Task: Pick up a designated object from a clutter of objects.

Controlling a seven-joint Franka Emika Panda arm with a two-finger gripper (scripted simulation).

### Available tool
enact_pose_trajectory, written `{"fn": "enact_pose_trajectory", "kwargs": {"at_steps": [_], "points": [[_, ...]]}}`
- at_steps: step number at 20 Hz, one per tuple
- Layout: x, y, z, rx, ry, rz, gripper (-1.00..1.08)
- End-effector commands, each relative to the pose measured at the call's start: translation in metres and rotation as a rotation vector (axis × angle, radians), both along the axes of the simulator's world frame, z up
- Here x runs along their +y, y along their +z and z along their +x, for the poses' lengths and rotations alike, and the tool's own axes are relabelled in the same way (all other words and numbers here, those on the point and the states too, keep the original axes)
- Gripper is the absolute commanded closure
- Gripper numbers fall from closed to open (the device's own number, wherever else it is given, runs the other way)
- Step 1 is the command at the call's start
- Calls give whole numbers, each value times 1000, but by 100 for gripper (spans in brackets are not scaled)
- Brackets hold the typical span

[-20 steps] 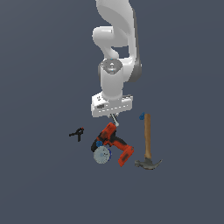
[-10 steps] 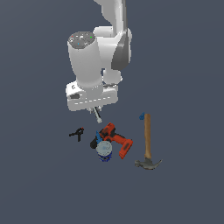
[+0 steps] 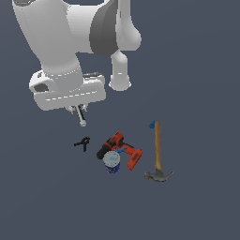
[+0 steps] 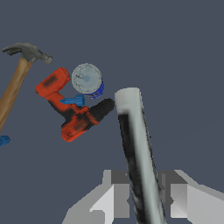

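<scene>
Rod (image 3: 80, 115), whitish-grey, slender, knobbed at its lower end: stood clamped between the fingers (image 4: 114, 199) of the gripper (image 3: 76, 110), well clear of the counter (image 3: 197, 93) and hanging above the rest of the clutter. Its long axis ran out from between the fingers, near vertical with a slight lean in the exterior view; in the wrist view it rose from the finger pads as a thick pale bar with a dark streak along one side. The fingers were closed on its upper part, one on each side, with the free length and the knob pointing down and away from the palm.

Remaining items, all lying on the counter below and towards the exterior view's right of the held rod:
- power drill (image 3: 119, 149), red and black, on its side.
- round can (image 3: 111, 161), blue and white, touching or just beside the drill.
- clamp (image 3: 83, 143), small, black, nearest beneath the rod, apart from the drill.
- hammer (image 3: 158, 152), wooden handle, claw head at the near end, well apart from the drill.
- blue piece (image 3: 151, 124), tiny, at the handle's far end.

Judgement: the pick looked essentially made. Any coming move turned on the rod's axis staying in line with the fingers, since a thin rod held near one end could pivot in the grip.
</scene>
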State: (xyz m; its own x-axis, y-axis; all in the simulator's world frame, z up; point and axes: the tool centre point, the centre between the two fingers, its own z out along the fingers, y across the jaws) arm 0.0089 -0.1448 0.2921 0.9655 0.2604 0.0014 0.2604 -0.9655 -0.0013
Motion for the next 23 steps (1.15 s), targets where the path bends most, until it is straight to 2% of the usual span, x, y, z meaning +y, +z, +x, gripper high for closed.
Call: {"fn": "enact_pose_trajectory", "kwargs": {"at_steps": [1, 11, 23], "points": [[-15, 17, 7, 1, 1, 0, 108], [-53, 63, 28, 1, 1, -2, 108], [-65, 77, 37, 1, 1, -2, 108]]}}
